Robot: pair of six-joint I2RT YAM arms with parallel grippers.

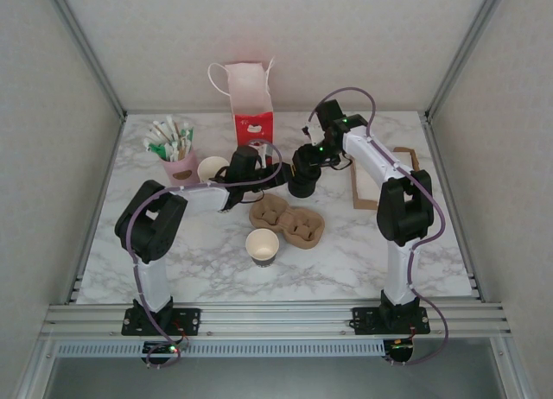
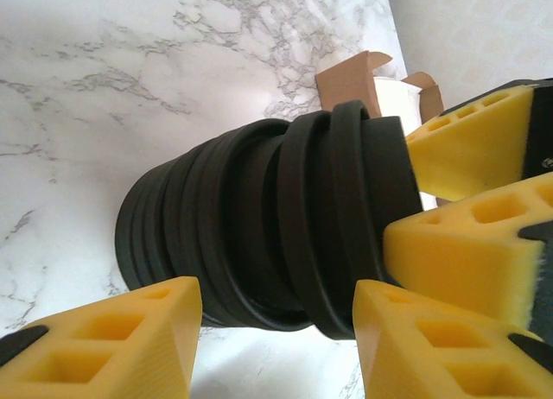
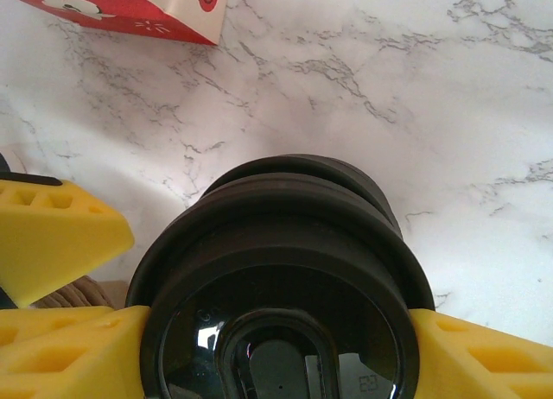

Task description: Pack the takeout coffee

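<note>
Getting a lid off the pile looks like the job right now. The right pincer (image 3: 281, 317) has its yellow fingers pressed on both sides of the top lid (image 3: 276, 235), so it is gripping that lid. The left pincer (image 2: 276, 295) has its fingers apart with the pile of black lids (image 2: 216, 226) between them. I cannot tell if it is squeezing the pile or just sitting next to it. The pile stands near the middle of the table (image 1: 363, 252), a bit closer to the back edge, in front of the red bag (image 1: 253, 114).

Next, I think the top lid has to come up clean, with no other lid stuck under it. The pile should not lift with it. Then the lid has to go to the cup and be pushed on flat.

The coffee cup (image 1: 262, 246) stands upright by itself near the front edge, about in the middle, just in front of the brown cup tray (image 1: 289, 222). It is cream on top and dark at the bottom. It has no lid on yet, and I cannot tell if there is a drink inside.
</note>
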